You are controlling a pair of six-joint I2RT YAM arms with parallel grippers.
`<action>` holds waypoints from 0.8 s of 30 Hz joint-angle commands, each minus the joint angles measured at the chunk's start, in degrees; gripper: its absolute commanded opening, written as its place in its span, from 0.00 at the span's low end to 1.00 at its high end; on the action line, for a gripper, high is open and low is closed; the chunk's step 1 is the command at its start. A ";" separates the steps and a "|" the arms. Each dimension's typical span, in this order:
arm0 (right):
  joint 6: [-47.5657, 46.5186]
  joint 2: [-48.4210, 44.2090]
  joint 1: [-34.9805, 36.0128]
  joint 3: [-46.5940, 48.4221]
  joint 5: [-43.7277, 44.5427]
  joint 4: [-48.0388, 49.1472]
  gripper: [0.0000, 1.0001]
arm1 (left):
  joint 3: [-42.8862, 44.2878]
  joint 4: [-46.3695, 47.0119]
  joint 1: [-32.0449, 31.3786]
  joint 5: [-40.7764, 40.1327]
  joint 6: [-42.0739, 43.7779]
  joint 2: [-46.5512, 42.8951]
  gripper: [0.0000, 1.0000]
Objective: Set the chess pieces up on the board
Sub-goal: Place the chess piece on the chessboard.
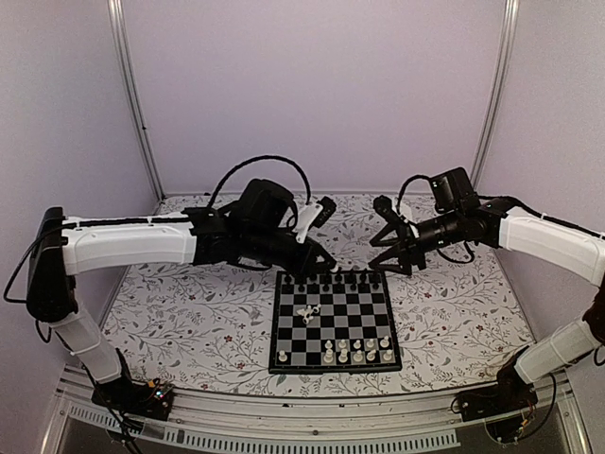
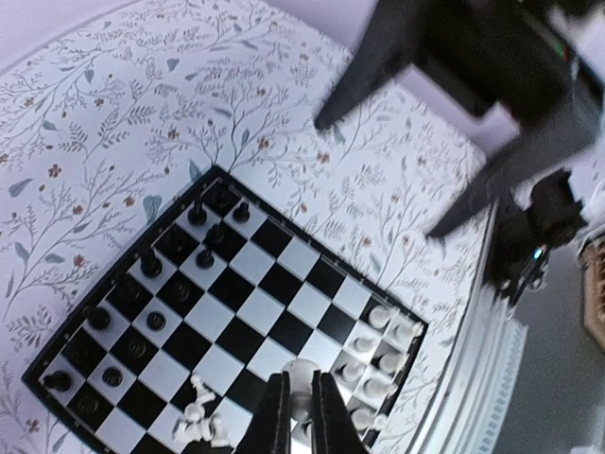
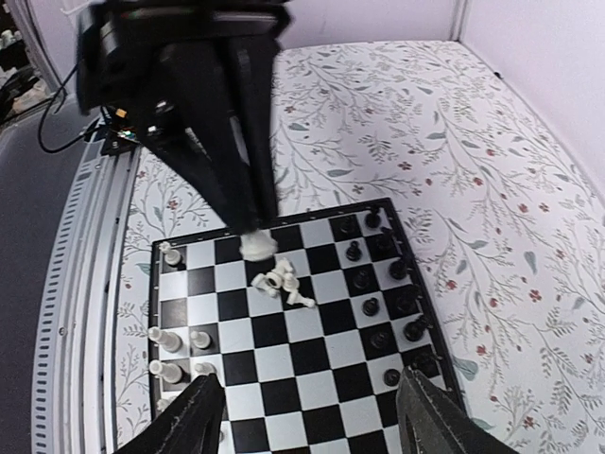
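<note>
the left gripper [image 2: 301, 383] is pinched shut on one cream-white piece [image 2: 301, 403], fingers all but meeting around it. it hangs above the board [image 1: 352, 313], over the board's left half; how high i cannot tell. the right gripper [image 3: 312, 392] has its jaws wide apart with nothing between them, up past the board's far right corner.

black pieces [image 1: 331, 281] stand along the board's two far rows. standing white pieces [image 1: 364, 349] crowd the right end of its near rows, and a heap of white pieces [image 1: 305, 311] lies tipped over just left of the board's centre. the open squares thus seem to lie toward the board's near left corner from the cream-white piece, on the left arm's side, so i judge the coming move a carry toward the near edge and down.

the left wrist view shows the pinch itself, and the top view also shows the piece at the left fingertips. the right wrist view shows the piece at the very fingertips, side-on; its long axis is unclear.
</note>
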 commanded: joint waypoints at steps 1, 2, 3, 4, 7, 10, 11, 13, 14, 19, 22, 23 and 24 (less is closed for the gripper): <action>-0.81 -0.84 -2.14 -0.89 6.87 1.72 0.66 | 0.61 -19.58 -7.64 -15.39 15.50 -1.68 0.00; -0.74 -0.36 -2.15 -0.88 8.42 2.04 0.66 | 0.67 -21.42 -9.71 -17.44 17.12 -0.91 0.00; -0.73 0.38 -2.17 -0.88 9.43 2.18 0.66 | 0.96 -23.76 -10.79 -18.60 17.92 0.14 0.00; -0.70 0.97 -2.17 -0.79 9.83 2.16 0.66 | 1.45 -25.28 -11.57 -19.42 18.13 1.35 0.00; -0.72 2.21 -2.17 -0.88 9.91 2.15 0.66 | 2.21 -27.19 -13.25 -20.04 18.09 4.61 0.00; -0.80 2.77 -2.17 -1.05 10.05 2.14 0.67 | 2.38 -26.58 -14.25 -19.27 17.90 6.81 0.00; -0.81 2.78 -2.13 -1.13 10.19 2.15 0.67 | 2.40 -26.23 -14.52 -18.98 17.90 7.40 0.00; -0.90 2.82 -2.17 -1.22 10.33 2.15 0.67 | 2.55 -25.85 -14.77 -18.14 17.92 8.90 0.00; -0.90 2.84 -2.17 -1.23 10.33 2.10 0.67 | 2.71 -25.88 -14.85 -18.11 17.90 9.49 0.00; -1.11 2.81 -2.17 -1.34 10.20 2.06 0.67 | 3.18 -26.14 -15.05 -19.24 18.17 11.39 0.00; -1.08 2.96 -2.17 -1.42 9.94 1.97 0.67 | 3.36 -25.66 -15.05 -19.66 18.09 11.74 0.00; -1.15 2.96 -2.11 -1.41 9.97 1.96 0.67 | 3.39 -25.36 -15.05 -19.74 18.00 11.78 0.00; -1.10 3.04 -2.16 -1.34 9.83 1.89 0.67 | 3.45 -25.09 -15.05 -19.63 17.99 11.86 0.00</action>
